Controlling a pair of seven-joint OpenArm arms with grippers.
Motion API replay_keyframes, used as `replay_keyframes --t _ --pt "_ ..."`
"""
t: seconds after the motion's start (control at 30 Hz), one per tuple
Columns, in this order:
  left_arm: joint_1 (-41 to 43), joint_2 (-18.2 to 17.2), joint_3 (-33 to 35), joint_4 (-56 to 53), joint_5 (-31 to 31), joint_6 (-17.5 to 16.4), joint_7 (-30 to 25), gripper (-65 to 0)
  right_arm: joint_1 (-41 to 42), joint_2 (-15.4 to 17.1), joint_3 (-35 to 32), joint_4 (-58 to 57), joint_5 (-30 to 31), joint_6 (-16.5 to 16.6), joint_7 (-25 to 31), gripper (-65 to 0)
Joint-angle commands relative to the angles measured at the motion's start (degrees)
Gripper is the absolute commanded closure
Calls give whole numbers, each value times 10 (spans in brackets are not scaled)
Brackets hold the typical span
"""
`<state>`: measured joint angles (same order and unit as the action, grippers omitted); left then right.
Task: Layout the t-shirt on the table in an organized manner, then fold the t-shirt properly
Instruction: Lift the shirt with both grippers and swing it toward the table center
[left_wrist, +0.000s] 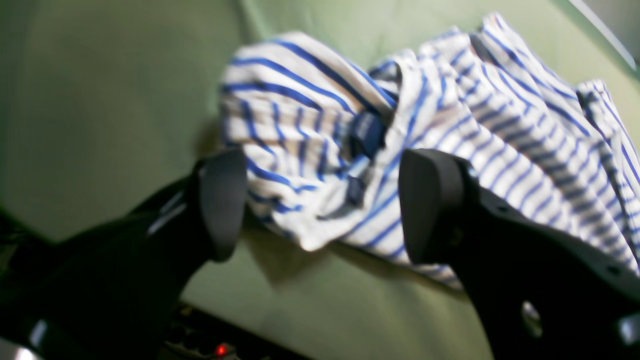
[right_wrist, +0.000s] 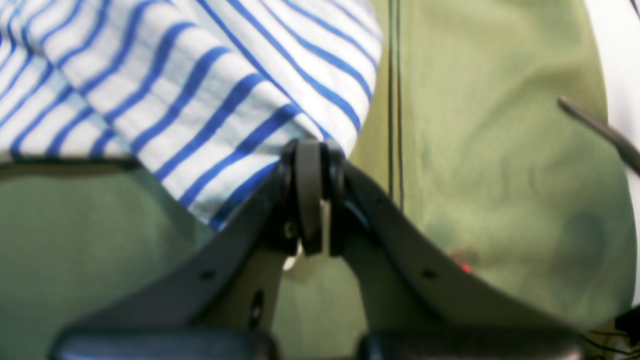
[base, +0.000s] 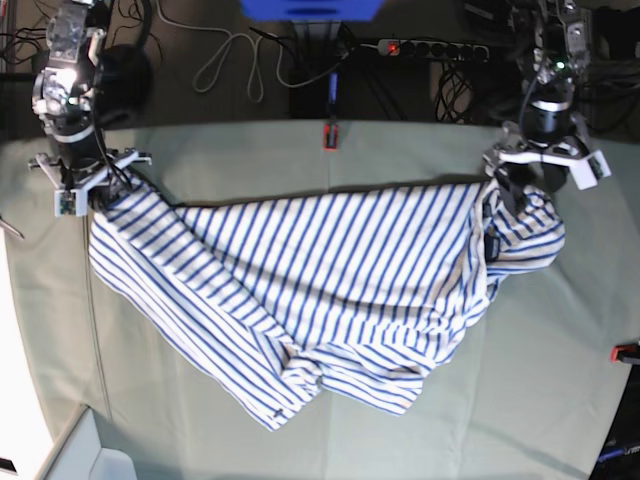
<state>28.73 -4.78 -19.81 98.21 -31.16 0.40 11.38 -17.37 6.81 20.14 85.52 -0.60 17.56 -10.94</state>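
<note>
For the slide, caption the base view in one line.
Right gripper shut on one corner of the striped t-shirt, left gripper open over the bunched far end, shirt stretched across the table.

A: T-shirt (base: 300, 290) lies spread across the table (base: 560, 360), mid-surface, bunched toward the base view's right end.

B: Right gripper (base: 95, 195) at its left corner; left gripper (base: 520, 185) above the right bunch. Power strip (base: 430, 47) behind the table.
</note>
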Motion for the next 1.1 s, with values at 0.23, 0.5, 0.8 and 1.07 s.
replay_keyframes --t 0.23,0.5,0.8,1.07 --pt "18 -8 8 -51 0 -4 -18 -462 -8 5 7 16 5 -1 12 0" --pt "-36 -4 11 -114 -2 -4 -15 -458 -9 4 5 14 5 -1 12 0" --pt "-85 -5 12 -158 -4 -5 -14 -440 -15 4 4 10 5 -1 11 0" --pt "-101 -4 12 -180 -7 -6 -14 0 -15 4 4 10 4 -1 11 0"
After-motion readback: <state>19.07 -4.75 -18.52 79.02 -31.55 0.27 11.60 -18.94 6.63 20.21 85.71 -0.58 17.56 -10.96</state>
